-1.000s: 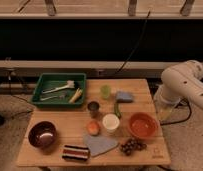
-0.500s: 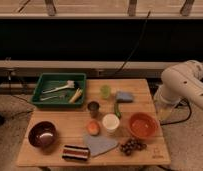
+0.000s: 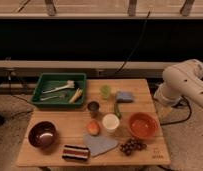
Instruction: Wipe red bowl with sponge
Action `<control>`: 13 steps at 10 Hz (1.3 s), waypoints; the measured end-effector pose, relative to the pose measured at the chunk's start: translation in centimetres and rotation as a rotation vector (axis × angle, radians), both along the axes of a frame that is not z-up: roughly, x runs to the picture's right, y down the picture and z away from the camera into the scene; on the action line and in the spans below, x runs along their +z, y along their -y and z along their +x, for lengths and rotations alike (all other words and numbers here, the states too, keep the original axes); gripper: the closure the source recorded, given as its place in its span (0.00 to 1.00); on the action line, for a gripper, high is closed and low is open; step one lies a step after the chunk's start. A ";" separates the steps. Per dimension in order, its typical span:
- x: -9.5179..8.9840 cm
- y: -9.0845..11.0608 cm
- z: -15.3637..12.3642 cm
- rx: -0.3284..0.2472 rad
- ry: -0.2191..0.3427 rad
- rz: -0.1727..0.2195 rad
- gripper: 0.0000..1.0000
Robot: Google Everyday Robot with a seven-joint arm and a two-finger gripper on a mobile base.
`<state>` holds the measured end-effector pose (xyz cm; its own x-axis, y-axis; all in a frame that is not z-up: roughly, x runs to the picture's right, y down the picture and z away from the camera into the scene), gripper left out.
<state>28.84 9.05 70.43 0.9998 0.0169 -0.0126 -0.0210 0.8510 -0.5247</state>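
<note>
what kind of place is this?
Likely a robot lab test setup: a wooden table staged with a green tray of utensils, the red bowl and the sponge. The arm stands at right; its gripper is in view.

The rounded white robot arm sits at three o'clock, bent at a bulky joint. Its end effector hangs above the table's right edge.
</note>
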 end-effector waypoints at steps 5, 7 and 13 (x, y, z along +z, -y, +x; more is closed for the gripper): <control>8.4 5.7 -0.5 0.085 0.157 0.053 0.35; 11.6 5.8 -1.2 0.185 0.306 0.079 0.35; 18.1 4.3 -5.1 0.238 0.431 0.052 0.35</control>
